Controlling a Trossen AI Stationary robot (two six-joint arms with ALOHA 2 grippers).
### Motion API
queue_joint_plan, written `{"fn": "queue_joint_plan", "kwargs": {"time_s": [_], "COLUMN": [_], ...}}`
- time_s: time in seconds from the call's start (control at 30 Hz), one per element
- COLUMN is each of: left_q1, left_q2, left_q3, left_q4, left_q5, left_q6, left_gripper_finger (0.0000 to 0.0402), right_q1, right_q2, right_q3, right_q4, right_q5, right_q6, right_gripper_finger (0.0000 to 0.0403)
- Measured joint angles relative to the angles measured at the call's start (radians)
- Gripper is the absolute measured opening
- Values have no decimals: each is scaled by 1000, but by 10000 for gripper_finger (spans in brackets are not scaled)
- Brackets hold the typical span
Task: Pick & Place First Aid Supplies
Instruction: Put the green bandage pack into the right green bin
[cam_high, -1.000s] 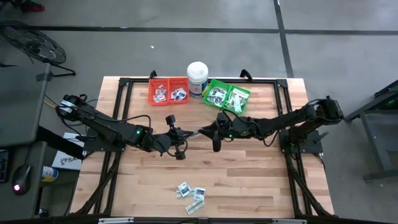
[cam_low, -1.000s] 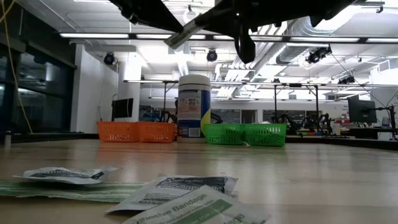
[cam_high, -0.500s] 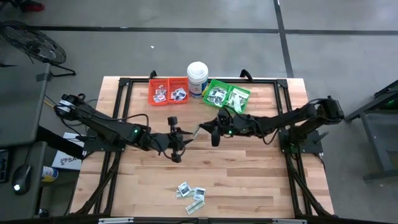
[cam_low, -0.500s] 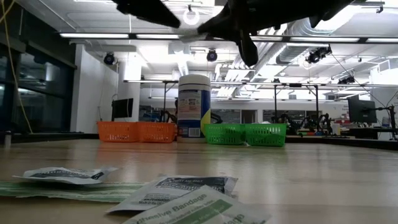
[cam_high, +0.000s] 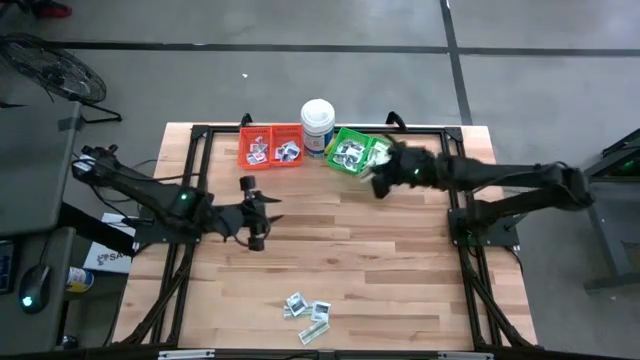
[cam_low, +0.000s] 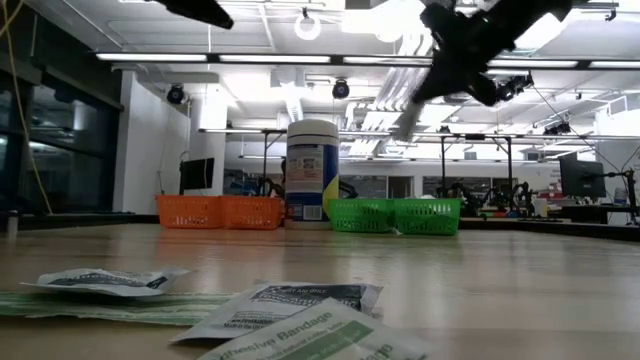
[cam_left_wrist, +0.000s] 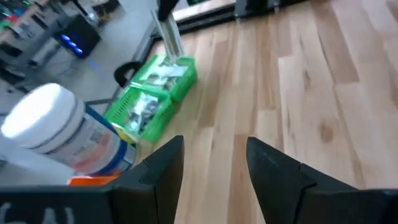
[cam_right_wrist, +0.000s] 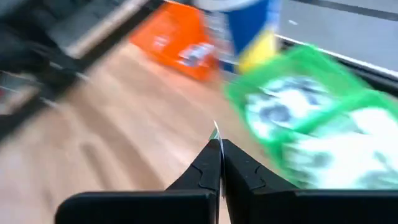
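High view: right tool (cam_high: 378, 183) hangs beside the green bin (cam_high: 365, 153), left tool (cam_high: 257, 207) over bare worktop (cam_high: 400, 270).

Right wrist view shows the right tool's fingers (cam_right_wrist: 208, 163) pinched shut on a thin packet edge (cam_right_wrist: 215, 132). Left tool's fingers (cam_left_wrist: 163, 163) stand apart, holding nothing. Loose first aid packets (cam_high: 308, 314) lie near the worktop's front edge; more fill both bins.

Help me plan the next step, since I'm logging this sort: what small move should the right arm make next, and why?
Probably carry on over the green bin and then open. The right pincer is shut on a thin pale packet and sits at the bin's near edge, where similar packets already lie. The left pincer hangs open and empty over bare table.
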Motion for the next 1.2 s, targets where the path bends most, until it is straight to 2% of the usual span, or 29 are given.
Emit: {"fn": "queue_joint_plan", "kwargs": {"time_s": [0.13, 0.23, 0.53, 0.8, 1.07, 1.2], "left_q1": [-44, -69, -81, -81, -81, -81], "left_q2": [-13, -11, -11, -1, 2, 2], "left_q3": [0, 0, 0, -1, -1, -1], "left_q4": [4, 1, 3, 0, -7, -9], "left_q5": [-79, -120, -152, -206, -212, -212], "left_q6": [-3, -36, -101, -157, -187, -205], "left_gripper_finger": [170, 170, 170, 170, 170, 170], "right_q1": [-151, -263, -535, -618, -625, -625], "right_q2": [-55, -52, 73, 221, 311, 309], "right_q3": [0, 0, 0, 0, -1, -1], "right_q4": [-114, -129, -158, -90, -86, -74], "right_q5": [-95, -199, -492, -607, -616, -617], "right_q6": [-111, -207, -467, -576, -598, -609], "right_gripper_finger": [0, 0, 0, 0, 1, 17]}}
